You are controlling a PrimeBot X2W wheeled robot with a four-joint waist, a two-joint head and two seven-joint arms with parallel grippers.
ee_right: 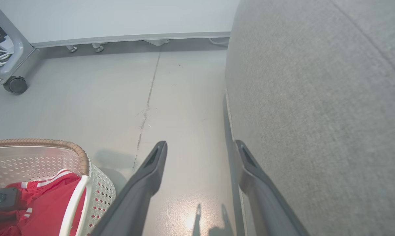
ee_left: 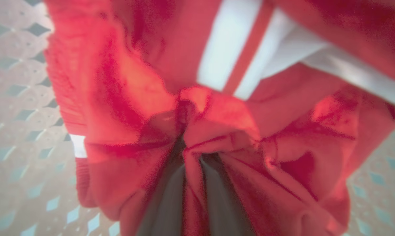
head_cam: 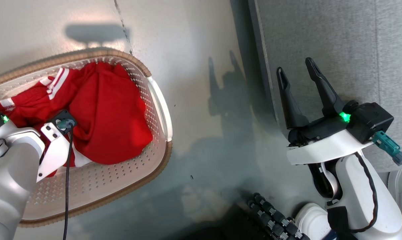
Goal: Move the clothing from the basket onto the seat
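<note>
Glossy grey floor (ee_right: 86,108), thin seam (ee_right: 147,108), white panel (ee_right: 119,19) beyond

clothing (head_cam: 111,116): bright red, white striped trim | basket (head_cam: 160,103): white, perforated, brown woven rim | seat (head_cam: 337,40): grey

Bare floor (head_cam: 194,83) lies open between the basket (head_cam: 169,150) and the seat (head_cam: 337,40).

No readable text, labels, brands, numbers or signs in any view, white stripes on the red clothing (head_cam: 111,110) plain trim without lettering, perforated white basket (head_cam: 121,186) unmarked
</note>
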